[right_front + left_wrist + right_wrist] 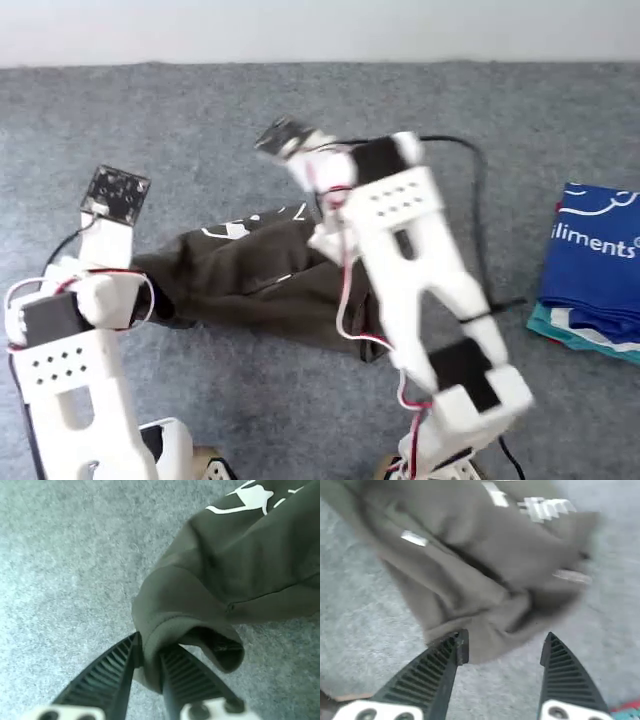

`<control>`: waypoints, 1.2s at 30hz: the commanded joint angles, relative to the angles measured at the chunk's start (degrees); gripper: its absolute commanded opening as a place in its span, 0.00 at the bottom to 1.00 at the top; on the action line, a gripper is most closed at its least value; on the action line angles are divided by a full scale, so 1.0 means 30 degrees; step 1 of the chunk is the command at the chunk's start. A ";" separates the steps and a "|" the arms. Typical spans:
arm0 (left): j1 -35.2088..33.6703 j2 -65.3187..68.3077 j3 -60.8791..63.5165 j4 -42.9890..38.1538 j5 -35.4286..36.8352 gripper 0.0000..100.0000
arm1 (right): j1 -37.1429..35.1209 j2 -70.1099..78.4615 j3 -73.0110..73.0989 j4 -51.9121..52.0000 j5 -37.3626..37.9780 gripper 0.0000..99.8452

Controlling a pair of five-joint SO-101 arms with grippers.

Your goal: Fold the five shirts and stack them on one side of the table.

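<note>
Left claw (149,650) pinched shut on a rolled edge of the dark shirt (235,570), right claw (506,636) partly open, same cloth lying below its empty tips, folded stack (592,280) well apart from both.

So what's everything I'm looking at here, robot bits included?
dark shirt: one, dark olive-brown with white print, crumpled mid-table between the two arms.
blue shirt: one, blue with white print, folded, on top of a stack at the right side of the high view.
teal shirt: one, teal, folded under the blue one; what lies lower in the stack cannot be told.
table: one, covered in grey carpet-like cloth.
left gripper: one, black fingers on a white arm, shut on a bunched edge of the dark shirt.
right gripper: one, black fingers on a white arm, open at the shirt's other end.
</note>
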 commanded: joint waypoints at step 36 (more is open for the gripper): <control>0.0147 -0.1582 0.3267 -0.2579 -0.0059 0.02 | -0.0132 0.9480 -0.5626 0.0806 0.1465 0.24</control>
